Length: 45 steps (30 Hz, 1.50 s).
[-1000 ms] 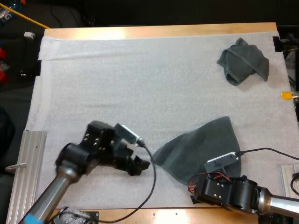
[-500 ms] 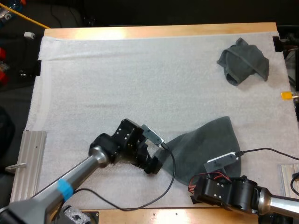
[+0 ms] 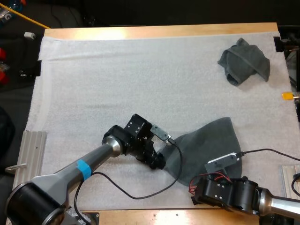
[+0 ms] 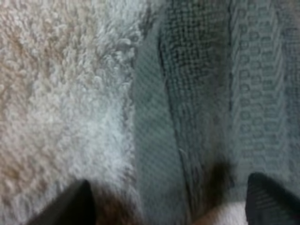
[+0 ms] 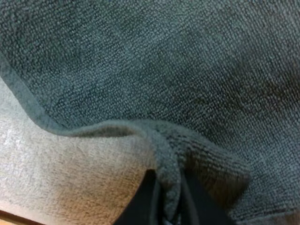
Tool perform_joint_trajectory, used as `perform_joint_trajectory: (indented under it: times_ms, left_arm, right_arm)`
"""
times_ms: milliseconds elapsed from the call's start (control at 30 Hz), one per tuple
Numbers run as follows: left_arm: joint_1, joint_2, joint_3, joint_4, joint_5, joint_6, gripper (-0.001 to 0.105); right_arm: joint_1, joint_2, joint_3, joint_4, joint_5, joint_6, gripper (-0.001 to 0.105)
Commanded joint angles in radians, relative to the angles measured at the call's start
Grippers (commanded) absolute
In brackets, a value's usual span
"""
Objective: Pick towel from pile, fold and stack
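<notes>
A dark grey-green towel (image 3: 206, 145) lies spread on the white mat (image 3: 117, 79) near the front right. My left gripper (image 3: 158, 162) is low at the towel's left edge. In the left wrist view its fingers (image 4: 77, 204) stand apart, open, with the towel's hem (image 4: 154, 154) between them, and the left gripper (image 4: 173, 208) holds nothing. My right arm (image 3: 229, 193) sits at the towel's near edge. The right gripper (image 5: 169, 206) is shut on a raised fold of the towel (image 5: 164, 159). A second towel, crumpled (image 3: 244, 61), lies at the far right.
Ribbed metal rails lie beside the mat at the left (image 3: 28, 164) and at the right (image 3: 290, 176). The wooden table edge (image 3: 164, 216) runs just in front of both arms. A wide stretch of bare mat lies left and behind.
My left arm has come down, moving a little to the right, to the towel's left edge. The right arm and the crumpled towel have not moved.
</notes>
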Motion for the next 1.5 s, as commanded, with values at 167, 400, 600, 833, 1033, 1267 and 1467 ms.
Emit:
perform_joint_trajectory:
  times_ms: [167, 400, 600, 833, 1033, 1267, 1467]
  left_arm:
    - [-0.006, 0.011, -0.003, -0.001, 0.040, -0.001, 0.032]
    - [-0.006, 0.011, -0.003, 0.006, 0.067, -0.001, 0.006]
    - [-0.006, -0.008, -0.020, 0.078, 0.067, -0.008, 0.000]
    - [-0.006, -0.252, -0.089, 0.219, 0.067, -0.001, 0.000]
    - [-0.006, -0.457, -0.220, 0.434, 0.073, -0.041, 0.000]
    - [-0.006, -0.583, -0.386, 0.601, 0.074, -0.115, 0.000]
    - [-0.006, -0.644, -0.450, 0.738, 0.073, -0.121, 0.000]
  right_arm:
    - [0.001, -0.008, 0.000, 0.001, 0.008, 0.001, 0.000]
    - [0.001, -0.008, 0.000, 0.001, 0.008, 0.001, 0.000]
    - [0.001, -0.009, -0.001, 0.003, 0.008, -0.006, 0.000]
    - [0.001, -0.086, -0.086, 0.132, 0.134, -0.013, 0.000]
    - [-0.001, -0.162, -0.250, 0.269, 0.240, -0.091, 0.000]
    - [-0.001, -0.170, -0.440, 0.333, 0.240, -0.134, 0.000]
    - [-0.001, -0.172, -0.570, 0.388, 0.187, -0.134, 0.000]
